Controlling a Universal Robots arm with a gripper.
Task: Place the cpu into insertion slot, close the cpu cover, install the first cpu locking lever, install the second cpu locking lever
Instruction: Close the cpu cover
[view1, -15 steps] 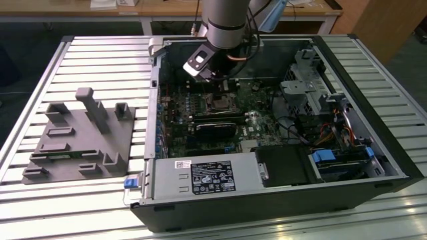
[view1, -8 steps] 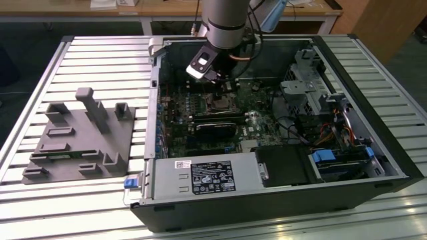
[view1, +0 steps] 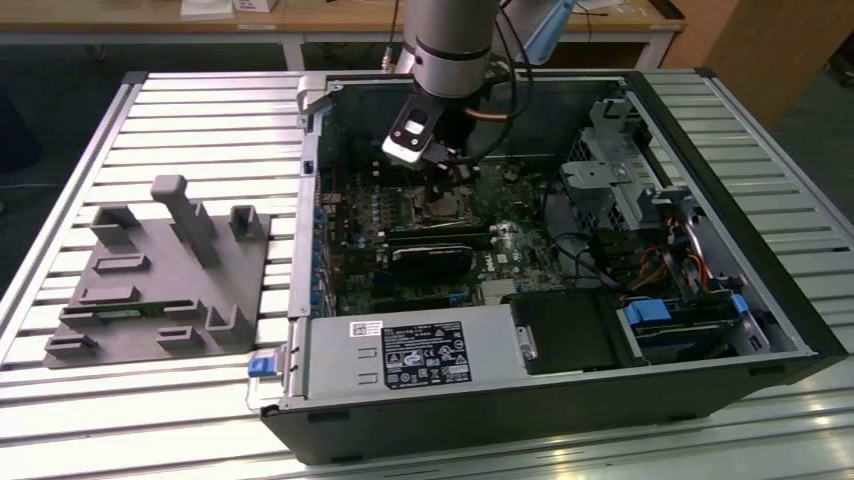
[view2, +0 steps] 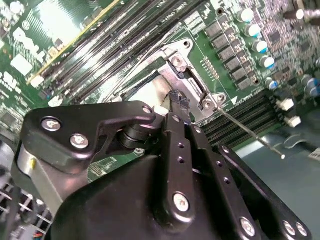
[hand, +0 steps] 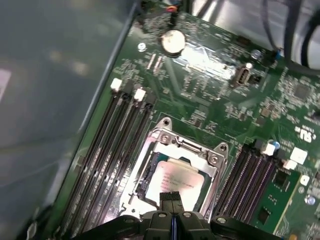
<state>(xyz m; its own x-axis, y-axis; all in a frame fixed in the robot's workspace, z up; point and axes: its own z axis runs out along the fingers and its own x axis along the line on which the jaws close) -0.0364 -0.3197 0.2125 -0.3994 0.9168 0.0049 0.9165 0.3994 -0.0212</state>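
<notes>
view from outside, looking down on an open computer case laid flat on a slatted metal table, with a grey moulded fixture beside it on the exterior view's left. inside the case: a green motherboard, a long black card and a labelled power supply along the near wall. reaching down into the case from above, a robot arm, with the gripper hanging just over the insertion slot near the middle of the board.

closer in, from the first wrist view: the cpu seated in the slot, its pale grey face showing through the square window of the cpu cover, with that silvery frame lying flat over it. black gripper fingers pressed together, nothing seen between them, tips over one edge of the chip; impossible to tell whether touching. rows of dark memory slots on both sides of the socket, and a round coin battery beyond.

from the second wrist view: a thin metal locking lever sticking out from one corner of the cover, slanting across the neighbouring memory slots.
</notes>
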